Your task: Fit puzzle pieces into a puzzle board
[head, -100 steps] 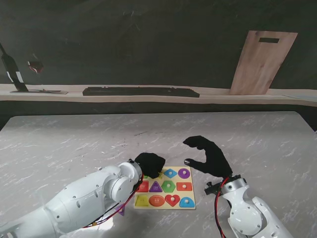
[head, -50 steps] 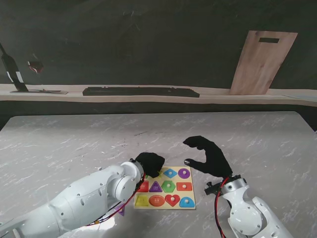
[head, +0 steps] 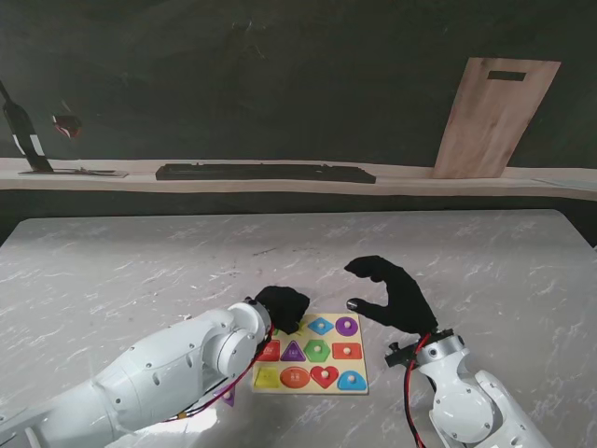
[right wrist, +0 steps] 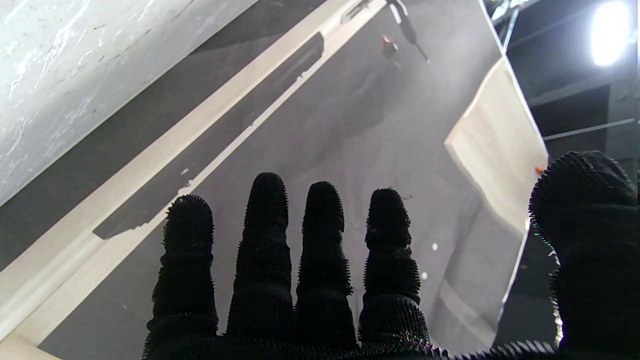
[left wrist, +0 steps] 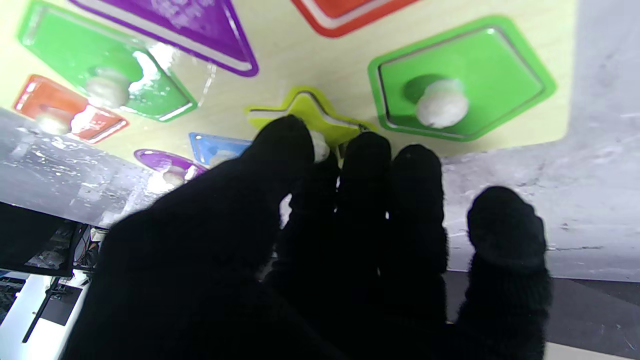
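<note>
Left hand [left wrist: 320, 240] sits curled over the far-left corner of the puzzle board [head: 366, 366], fingers bunched together w/ thumb and forefinger tips closed around the white knob of the yellow star piece [left wrist: 305, 112]. Star looks down in or nearly in its recess; one point seems a bit proud of the edge, so prob. the pinch is there to seat or twist it flat. Can't tell for sure if it's fully home, since the fingers hide half of it.

Just beside the star is the green pentagon [left wrist: 462, 85], seated, knob up. Also seated around it: green hexagon [left wrist: 100, 75], orange rectangle [left wrist: 60, 107], blue diamond [left wrist: 217, 145], purple circle [left wrist: 165, 162]. In the stand view the board lies on the marble table [head: 140, 261] close to me, between both arms, square to the robot, which keeps every slot in reach of either hand. Several slots still look empty, so task isn't near done, more pieces to go after the star. A small purple bit [head: 229, 396] shows nearer to me at the board's left edge, under the left arm; too hidden to ID.

Right hand [head: 392, 294] hangs raised just right of the board, fingers spread apart, holding nothing. Judging by pose it's parked clear so it doesn't block the left. Its wrist cam sees the back wall, shelf [head: 280, 177] and the leaning wooden board [head: 492, 117].
</note>
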You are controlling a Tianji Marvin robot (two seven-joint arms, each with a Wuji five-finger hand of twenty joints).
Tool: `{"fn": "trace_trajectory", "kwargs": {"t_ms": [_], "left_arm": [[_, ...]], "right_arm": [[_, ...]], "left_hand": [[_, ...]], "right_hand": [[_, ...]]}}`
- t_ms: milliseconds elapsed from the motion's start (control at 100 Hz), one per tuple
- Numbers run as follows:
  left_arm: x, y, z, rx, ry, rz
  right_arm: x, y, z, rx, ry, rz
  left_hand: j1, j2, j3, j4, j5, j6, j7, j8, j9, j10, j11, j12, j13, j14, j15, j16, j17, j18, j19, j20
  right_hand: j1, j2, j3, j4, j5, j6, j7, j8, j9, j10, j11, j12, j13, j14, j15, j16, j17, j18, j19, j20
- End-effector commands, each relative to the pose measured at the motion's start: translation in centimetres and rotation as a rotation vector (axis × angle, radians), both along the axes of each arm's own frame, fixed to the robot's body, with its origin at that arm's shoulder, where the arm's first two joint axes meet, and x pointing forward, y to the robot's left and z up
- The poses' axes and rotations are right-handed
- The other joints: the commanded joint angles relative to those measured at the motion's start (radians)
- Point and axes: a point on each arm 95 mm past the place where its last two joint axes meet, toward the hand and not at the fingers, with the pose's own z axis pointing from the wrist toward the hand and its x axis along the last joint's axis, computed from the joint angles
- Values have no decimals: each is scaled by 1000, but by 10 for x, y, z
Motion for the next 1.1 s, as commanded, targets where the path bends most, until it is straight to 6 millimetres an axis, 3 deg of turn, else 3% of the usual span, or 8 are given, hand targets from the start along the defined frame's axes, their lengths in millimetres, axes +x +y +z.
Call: {"fn": "trace_trajectory", "kwargs": {"t_ms": [0, 430, 600, 660, 830, 850, 890, 1090], "left_arm": [[-1, 3, -2, 12, 6, -8], [1, 2, -5, 22, 3, -22], [-1, 2, -7, 40, 25, -37], [-3, 3, -7, 53, 27, -50], [-8, 6, -6, 80, 11, -81], [-9, 6, -6, 79, 9, -82], [-10, 7, -6, 75, 7, -81], [-12, 9, -3, 63, -12, -76]], "right_arm": [[-2, 3, -1, 6, 2, 6], [-2, 4, -1, 6, 3, 8], [-2, 3, -1, 6, 2, 7], [-2, 3, -1, 7, 2, 7], [-3, 3, -1, 7, 1, 9], [-3, 3, -1, 7, 1, 9], [-3, 3, -1, 7, 1, 9], [-3, 4, -1, 6, 2, 11]], "left_hand": [[19, -6, 32, -6, -3, -3, 9, 7, -16, 55, 28, 24, 9, 5, 37, -2, -3, -100, 25, 16], [29, 20, -18, -13, -11, -20, -14, 6, -34, 45, 26, 44, -3, 1, 34, 3, -14, -109, 17, 14], [12, 10, -111, -16, -98, -66, -67, 10, -117, 10, 65, 109, -55, -12, 28, 20, -56, -138, -6, 9], [-32, 52, -120, 11, -119, -55, -170, 19, -153, 7, 76, 121, -70, -10, 17, 33, -70, -145, -16, 19], [-121, 118, -145, 50, -165, -10, -310, 55, -236, 1, 97, 114, -99, -9, 0, 46, -96, -157, -32, 34], [-140, 131, -150, 74, -171, -8, -322, 60, -246, 0, 101, 90, -101, -8, -2, 47, -96, -158, -33, 36], [-157, 141, -162, 89, -182, -3, -346, 62, -264, 1, 113, 47, -104, -9, -5, 48, -98, -159, -35, 38], [-178, 159, -204, 83, -215, 11, -413, 35, -300, 9, 112, 27, -111, -4, -10, 47, -103, -160, -38, 42]], "right_hand": [[-27, 9, -10, 2, 8, -31, -5, 11, 20, -11, -12, 6, 12, 2, 9, 9, -9, 10, 11, 20], [-28, 9, -10, 2, 9, -32, -5, 11, 19, -11, -12, 6, 13, 1, 10, 9, -8, 11, 12, 21], [-29, 10, -10, 2, 9, -30, -5, 12, 25, -12, -10, 7, 15, 1, 11, 9, -8, 11, 11, 21], [-29, 11, -10, 2, 12, -30, -4, 12, 26, -11, -10, 7, 16, 2, 11, 10, -9, 11, 11, 21], [-27, 12, -11, 2, 16, -30, -3, 12, 34, -11, -8, 7, 18, 4, 15, 12, -8, 10, 11, 21], [-27, 11, -11, 1, 16, -29, -3, 12, 34, -11, -8, 8, 19, 4, 16, 12, -8, 10, 11, 21], [-27, 12, -11, 2, 18, -30, -3, 12, 36, -12, -7, 8, 20, 4, 17, 13, -8, 10, 11, 21], [-26, 13, -12, 2, 21, -30, -2, 12, 42, -12, -6, 8, 22, 4, 21, 15, -7, 11, 12, 21]]}}
